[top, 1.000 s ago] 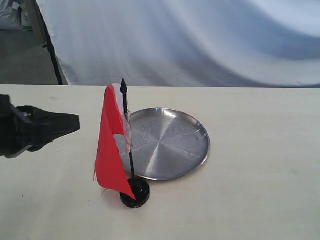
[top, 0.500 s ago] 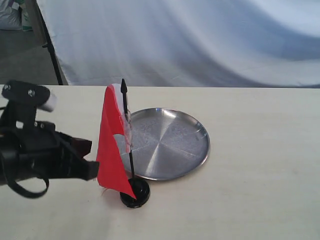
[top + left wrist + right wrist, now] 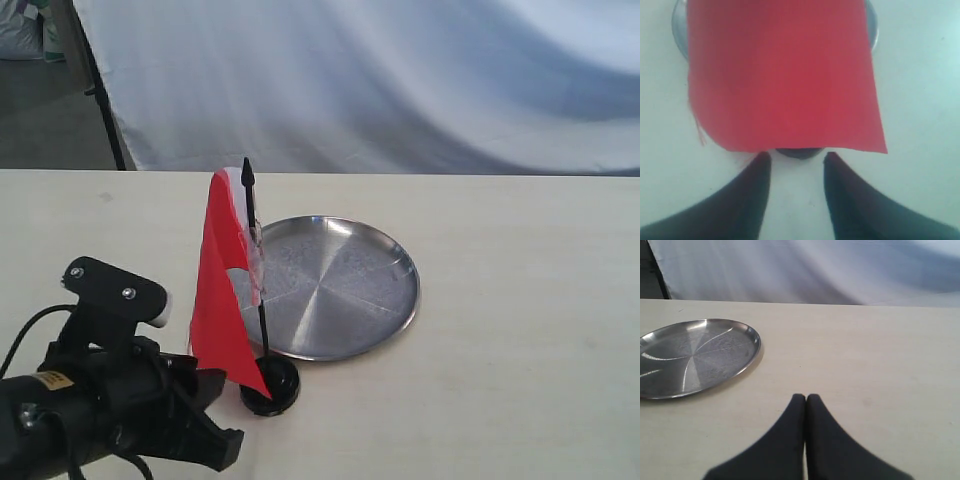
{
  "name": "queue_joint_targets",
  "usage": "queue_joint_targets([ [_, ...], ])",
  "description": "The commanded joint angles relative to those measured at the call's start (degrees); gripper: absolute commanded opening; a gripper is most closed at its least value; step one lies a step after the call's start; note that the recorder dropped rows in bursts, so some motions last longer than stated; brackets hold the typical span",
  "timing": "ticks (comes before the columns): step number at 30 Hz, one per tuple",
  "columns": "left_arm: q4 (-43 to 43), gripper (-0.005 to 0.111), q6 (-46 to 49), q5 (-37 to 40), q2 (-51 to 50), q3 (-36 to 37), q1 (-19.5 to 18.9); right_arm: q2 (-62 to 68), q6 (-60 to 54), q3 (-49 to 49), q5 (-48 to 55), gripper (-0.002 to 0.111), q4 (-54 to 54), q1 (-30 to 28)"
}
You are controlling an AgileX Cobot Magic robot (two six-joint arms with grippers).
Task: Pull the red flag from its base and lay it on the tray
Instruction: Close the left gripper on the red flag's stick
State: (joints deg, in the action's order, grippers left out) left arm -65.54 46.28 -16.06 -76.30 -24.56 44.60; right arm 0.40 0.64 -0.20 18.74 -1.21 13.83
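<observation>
The red flag (image 3: pixel 220 305) stands upright on its thin black pole in the small round black base (image 3: pixel 271 385), just in front of the shiny steel tray (image 3: pixel 345 285). My left gripper (image 3: pixel 215 415) hovers low over the table at the front left of the base, open, with nothing between its fingers. In the left wrist view the red flag (image 3: pixel 782 75) fills the upper part, the base (image 3: pixel 797 152) peeks out under the cloth, and the left gripper (image 3: pixel 796 157) points at it. The right gripper (image 3: pixel 806 399) is shut and empty beside the tray (image 3: pixel 695 355).
A white cloth backdrop (image 3: pixel 400 80) hangs behind the cream table (image 3: pixel 520 330). A black stand leg (image 3: pixel 100 95) rises at the back left. The right arm does not show in the exterior view.
My left arm has dropped and moved forward and to the right, from the left edge down to low over the table close to the base. Flag, base and tray have stayed in place.
</observation>
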Motion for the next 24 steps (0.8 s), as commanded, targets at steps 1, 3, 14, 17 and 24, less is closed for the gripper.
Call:
queue_joint_targets([
  [1,-0.3,0.062,-3.7,0.7,-4.1,-1.3,0.4,-0.4,0.1,0.2,-0.4,-0.001,-0.1,0.1],
  [3,-0.3,0.061,-4.7,-0.8,-6.5,-1.3,0.4,-0.4,0.1,0.2,-0.4,-0.001,-0.1,0.1],
  [14,2.5,0.058,-4.8,-1.7,-15.1,-8.4,0.4,-0.4,0.1,0.2,-0.4,-0.001,-0.1,0.1],
  [17,2.5,0.058,-4.6,-2.0,-17.6,-11.9,0.4,-0.4,0.1,0.2,-0.4,-0.001,-0.1,0.1],
  [24,3.9,0.058,-3.7,-8.1,-21.7,-16.1,0.4,-0.4,0.1,0.2,-0.4,-0.001,-0.1,0.1],
])
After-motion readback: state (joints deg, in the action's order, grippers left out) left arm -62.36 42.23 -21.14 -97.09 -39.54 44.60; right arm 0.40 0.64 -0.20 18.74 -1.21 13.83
